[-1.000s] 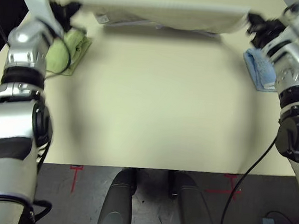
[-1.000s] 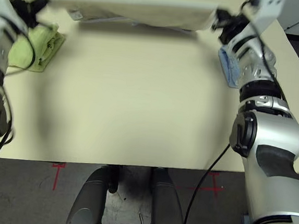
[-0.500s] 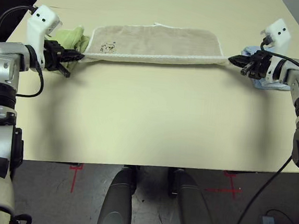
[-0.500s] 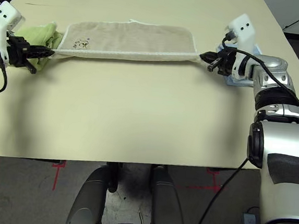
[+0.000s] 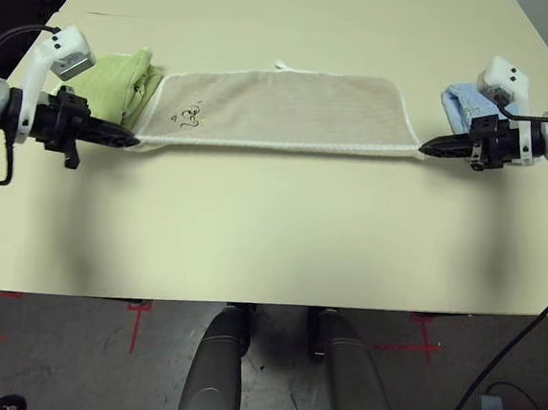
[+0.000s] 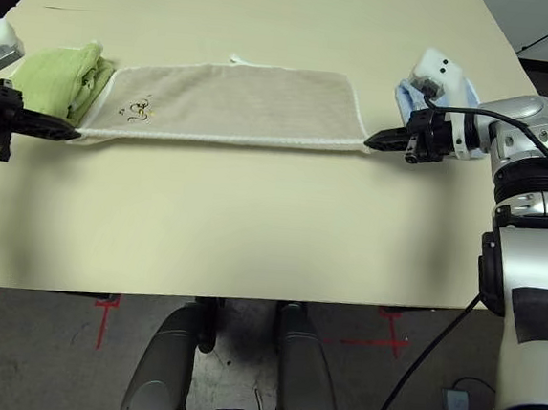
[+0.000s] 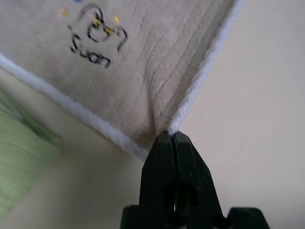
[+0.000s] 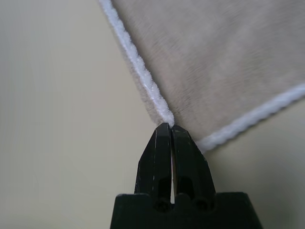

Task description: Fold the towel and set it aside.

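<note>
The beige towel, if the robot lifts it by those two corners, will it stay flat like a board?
Probably not. The beige towel puckers where the left gripper pinches its corner, so it looks soft and would likely sag between the left and the right gripper. It looks thin, probably light.

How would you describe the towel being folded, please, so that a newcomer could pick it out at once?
On the table, three towels lie in a row along the far half. The towel is the beige one in the middle, spread flat between the left gripper and right gripper, each pinching a near corner. Unlike the bunched green towel and blue towel, it has white edging and a small embroidered logo.
</note>
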You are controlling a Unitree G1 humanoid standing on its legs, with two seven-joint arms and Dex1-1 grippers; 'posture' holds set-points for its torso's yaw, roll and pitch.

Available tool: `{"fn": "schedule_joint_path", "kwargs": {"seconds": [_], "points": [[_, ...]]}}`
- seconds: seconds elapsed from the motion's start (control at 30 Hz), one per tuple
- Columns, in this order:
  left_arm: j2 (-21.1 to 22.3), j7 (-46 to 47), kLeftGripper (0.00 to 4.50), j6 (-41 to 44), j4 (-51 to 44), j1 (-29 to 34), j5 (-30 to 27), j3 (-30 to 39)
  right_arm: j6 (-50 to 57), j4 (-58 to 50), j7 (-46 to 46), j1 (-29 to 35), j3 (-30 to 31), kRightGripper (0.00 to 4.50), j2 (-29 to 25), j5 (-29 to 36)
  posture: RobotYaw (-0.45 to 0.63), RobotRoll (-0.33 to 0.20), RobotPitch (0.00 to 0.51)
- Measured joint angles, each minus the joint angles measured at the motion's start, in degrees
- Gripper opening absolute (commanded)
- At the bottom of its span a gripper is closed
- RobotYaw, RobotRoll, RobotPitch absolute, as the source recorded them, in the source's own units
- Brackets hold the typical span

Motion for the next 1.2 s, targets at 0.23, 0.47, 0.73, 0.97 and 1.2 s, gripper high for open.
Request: {"fn": "schedule_joint_path", "kwargs": {"seconds": [0.23, 0.47, 0.73, 0.97, 1.2], "points": [[2.9, -0.1, 0.03, -5.5, -1.5, 1.9, -3.9, -5.3, 3.5, -9.0, 1.8, 4.2, 8.6, 0.0, -4.8, 9.0, -0.04, 0.0, 0.272], [9.3, -0.1, 0.03, -0.9, -7.8, 2.0, -15.0, -12.7, 8.9, -15.9, 1.9, 6.1, 17.7, 0.0, -11.1, 19.8, -0.04, 0.0, 0.279], [13.3, -0.1, 0.03, 0.4, -10.6, 3.0, -21.6, -17.7, 12.0, -25.1, 1.8, 9.0, 24.7, 0.0, -17.9, 29.1, -0.05, 0.0, 0.272], [18.4, -0.3, 0.03, 1.3, -16.5, 6.1, -26.5, -19.6, 12.7, -29.0, 1.9, 10.3, 27.0, 0.0, -20.6, 32.4, -0.05, 0.0, 0.27], [20.2, -0.3, 0.03, 2.8, -19.5, 6.6, -28.3, -20.0, 12.7, -29.8, 1.9, 10.5, 28.9, 0.0, -22.0, 33.5, -0.05, 0.0, 0.268]]}}
